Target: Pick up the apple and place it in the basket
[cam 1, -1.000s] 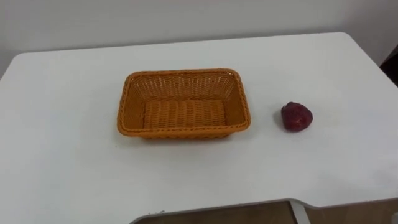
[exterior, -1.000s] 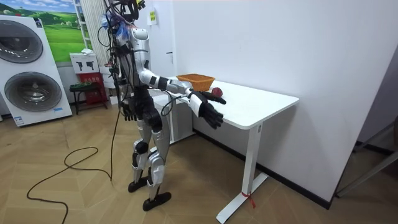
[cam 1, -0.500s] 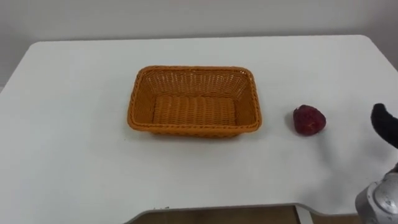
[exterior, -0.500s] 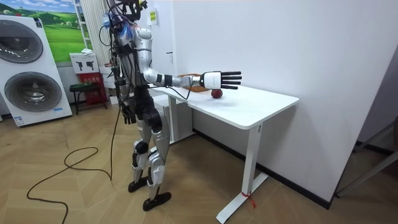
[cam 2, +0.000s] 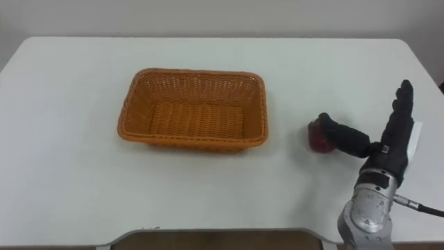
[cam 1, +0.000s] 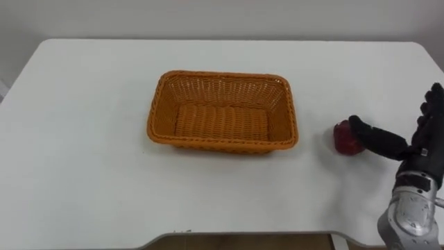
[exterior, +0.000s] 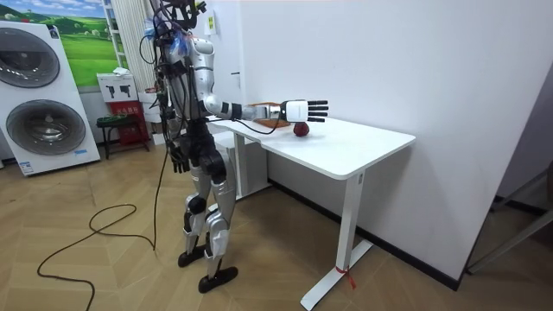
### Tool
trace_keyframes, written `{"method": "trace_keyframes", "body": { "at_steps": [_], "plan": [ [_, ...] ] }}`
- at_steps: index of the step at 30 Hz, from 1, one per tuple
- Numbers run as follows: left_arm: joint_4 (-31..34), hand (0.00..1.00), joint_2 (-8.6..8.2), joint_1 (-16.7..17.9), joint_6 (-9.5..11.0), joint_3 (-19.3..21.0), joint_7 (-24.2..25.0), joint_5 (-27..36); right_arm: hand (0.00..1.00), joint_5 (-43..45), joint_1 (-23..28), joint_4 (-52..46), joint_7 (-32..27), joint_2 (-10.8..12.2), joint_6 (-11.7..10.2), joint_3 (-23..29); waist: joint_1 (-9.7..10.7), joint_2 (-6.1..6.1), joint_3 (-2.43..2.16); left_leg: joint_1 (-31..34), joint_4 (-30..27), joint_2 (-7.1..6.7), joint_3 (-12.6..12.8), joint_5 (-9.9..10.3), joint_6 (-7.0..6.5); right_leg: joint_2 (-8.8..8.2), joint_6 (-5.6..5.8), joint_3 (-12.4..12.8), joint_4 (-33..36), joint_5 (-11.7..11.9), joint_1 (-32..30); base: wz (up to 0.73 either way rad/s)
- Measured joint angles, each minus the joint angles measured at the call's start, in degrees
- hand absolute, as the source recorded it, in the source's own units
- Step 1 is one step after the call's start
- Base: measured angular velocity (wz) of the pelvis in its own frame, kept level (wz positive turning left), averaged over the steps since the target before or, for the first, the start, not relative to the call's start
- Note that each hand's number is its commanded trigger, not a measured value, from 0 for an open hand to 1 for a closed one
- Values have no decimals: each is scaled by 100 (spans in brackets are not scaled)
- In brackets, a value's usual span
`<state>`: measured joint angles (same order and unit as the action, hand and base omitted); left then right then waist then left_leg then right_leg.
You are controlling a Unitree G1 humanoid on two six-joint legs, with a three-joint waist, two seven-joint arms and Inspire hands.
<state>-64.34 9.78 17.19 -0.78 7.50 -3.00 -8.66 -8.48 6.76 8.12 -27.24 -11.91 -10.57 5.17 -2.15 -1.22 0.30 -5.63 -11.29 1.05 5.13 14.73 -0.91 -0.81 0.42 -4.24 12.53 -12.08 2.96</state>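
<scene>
White bench on a white leg, backed against a plain white wall. Wood-plank floor beneath. Beyond the bench, at the room view's left: washing machine, landscape poster.

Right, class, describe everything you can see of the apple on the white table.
The apple is small, dark red and roundish, with a slightly lumpy outline and dull skin; no stem can be made out. It sits on the white table, off the right end of the orange woven basket and apart from it. The right hand is open beside it, thumb stretched across the apple's right side; whether the thumb actually touches it cannot be told.
</scene>
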Motion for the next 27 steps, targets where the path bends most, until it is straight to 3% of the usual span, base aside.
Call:
{"method": "trace_keyframes", "body": {
  "at_steps": [8, 18, 23, 27],
  "plan": [
    [22, 0, 23, -10, 13, -100, 35, -80, 0, 3, -228, 555, 458, -129, 23, -56, 6, -49, 33, 1, -9, 2, -64, -4, 7, -10, -4, -81, -1, 5, 13, 3],
    [11, 0, 27, -17, -12, -99, 148, -107, 0, 8, -325, 901, 966, -183, 72, -124, 10, -62, 27, -8, -20, 2, -95, -4, 8, -18, -7, -162, -49, 9, 89, 3],
    [-1, 0, 34, -35, -61, -93, 271, -112, 0, 11, -466, 1321, 1212, -192, 251, -126, -3, -71, 19, -5, -27, 5, -145, -7, 13, -15, -12, -190, -83, 17, 113, 2],
    [12, 0, 61, -33, -144, -89, 488, -288, 0, 121, -524, 1595, 1386, -382, 310, -131, 1, -99, 2, -6, -27, -1, -206, -8, 13, -18, -14, -234, -90, 20, 130, 5]
  ]
}}
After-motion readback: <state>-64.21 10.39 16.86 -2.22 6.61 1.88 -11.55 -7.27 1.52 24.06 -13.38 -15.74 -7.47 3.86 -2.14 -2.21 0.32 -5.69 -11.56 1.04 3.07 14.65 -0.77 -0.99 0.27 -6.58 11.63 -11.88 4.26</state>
